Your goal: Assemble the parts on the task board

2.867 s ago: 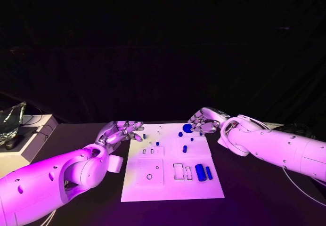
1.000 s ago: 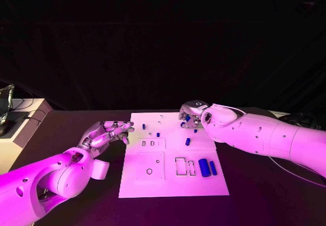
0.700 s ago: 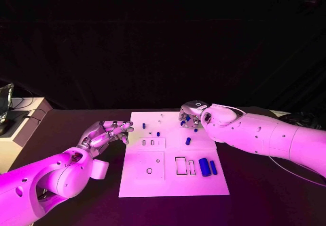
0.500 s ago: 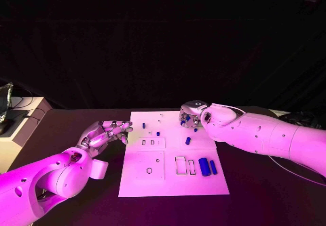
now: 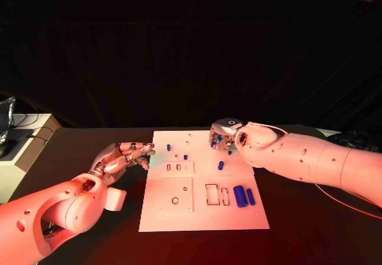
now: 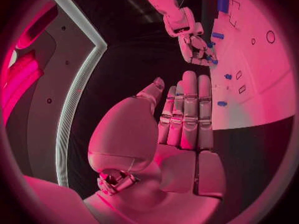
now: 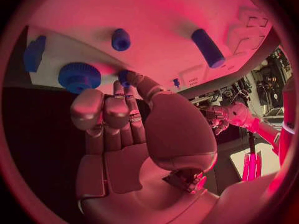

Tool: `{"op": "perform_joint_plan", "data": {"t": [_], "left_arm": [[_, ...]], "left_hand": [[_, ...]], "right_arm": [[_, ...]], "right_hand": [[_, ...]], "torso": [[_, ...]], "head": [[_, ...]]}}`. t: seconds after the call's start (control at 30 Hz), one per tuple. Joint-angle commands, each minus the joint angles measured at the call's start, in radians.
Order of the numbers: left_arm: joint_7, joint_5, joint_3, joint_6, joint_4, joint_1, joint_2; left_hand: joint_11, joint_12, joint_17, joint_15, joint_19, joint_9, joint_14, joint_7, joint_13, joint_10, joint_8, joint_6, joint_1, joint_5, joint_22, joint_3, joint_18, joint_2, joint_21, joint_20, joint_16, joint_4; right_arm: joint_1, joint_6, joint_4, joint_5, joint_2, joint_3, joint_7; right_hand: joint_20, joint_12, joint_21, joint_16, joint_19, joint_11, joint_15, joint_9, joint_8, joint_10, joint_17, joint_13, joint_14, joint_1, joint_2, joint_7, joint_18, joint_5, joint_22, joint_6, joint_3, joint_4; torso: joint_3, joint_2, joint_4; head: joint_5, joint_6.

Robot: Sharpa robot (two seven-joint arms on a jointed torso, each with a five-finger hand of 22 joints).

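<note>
My right hand over the far edge of the board, fingers curled by a blue knob, grasp unclear, my left hand beside the board's left edge, fingers apart and empty, blue parts lying on the board

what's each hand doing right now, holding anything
Left hand: open, holding nothing, beside the task board.
Right hand: fingers on a small blue part; grip cannot be told.

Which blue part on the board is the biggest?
The thick blue cylinder lying near the task board's near right edge, beside a thinner blue bar. The other blue parts are small pegs and a wide gear farther up.
</note>
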Motion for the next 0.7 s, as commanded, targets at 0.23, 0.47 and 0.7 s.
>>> {"op": "perform_joint_plan", "data": {"t": [0.23, 0.47, 0.7], "left_arm": [[0.003, -0.004, 0.001, 0.016, 0.0, 0.0, 0.0], [0.002, -0.004, 0.001, 0.016, 0.003, 0.0, 0.001], [0.002, -0.005, 0.001, 0.017, 0.008, 0.0, 0.001]], "left_hand": [[-0.001, 0.002, -0.001, 0.006, -0.004, 0.0, 0.001, 0.001, 0.001, -0.009, -0.002, -0.006, -0.004, 0.0, -0.001, 0.001, 0.016, 0.005, -0.001, 0.002, -0.006, -0.006], [-0.001, 0.002, -0.001, 0.006, -0.005, 0.0, 0.001, 0.001, 0.001, -0.009, -0.002, -0.006, -0.003, 0.0, -0.002, 0.002, 0.016, 0.005, 0.0, 0.002, -0.006, -0.008], [-0.001, 0.002, -0.001, 0.006, -0.005, 0.0, 0.001, 0.001, 0.001, -0.009, -0.002, -0.006, -0.003, 0.0, -0.002, 0.002, 0.016, 0.005, 0.0, 0.002, -0.006, -0.008]], "right_arm": [[-0.001, -0.146, 0.038, -0.014, -0.001, 0.011, -0.032], [0.0, -0.218, 0.025, -0.054, 0.036, 0.017, -0.075], [0.0, -0.249, -0.011, -0.073, 0.082, 0.018, -0.084]], "right_hand": [[-0.021, 0.003, -0.003, 0.003, 0.011, -0.028, -0.007, 0.002, 0.0, 0.05, 0.026, 0.003, 0.003, 0.008, 0.036, -0.001, -0.009, -0.019, 0.049, 0.012, 0.008, -0.019], [-0.02, 0.004, -0.015, 0.003, 0.016, -0.027, -0.006, 0.002, 0.0, 0.05, 0.038, 0.003, 0.005, 0.007, 0.036, 0.0, -0.01, -0.022, 0.076, 0.012, 0.009, -0.021], [-0.02, 0.004, -0.03, 0.003, 0.021, -0.027, -0.006, 0.001, 0.0, 0.048, 0.046, 0.003, 0.008, 0.007, 0.034, 0.001, -0.01, -0.024, 0.098, 0.011, 0.009, -0.021]], "torso": [[-0.0022, 0.002, 0.0019], [-0.0037, 0.004, 0.0047], [-0.0041, 0.007, 0.0076]], "head": [[0.005, 0.012], [0.005, 0.017], [0.006, 0.018]]}}
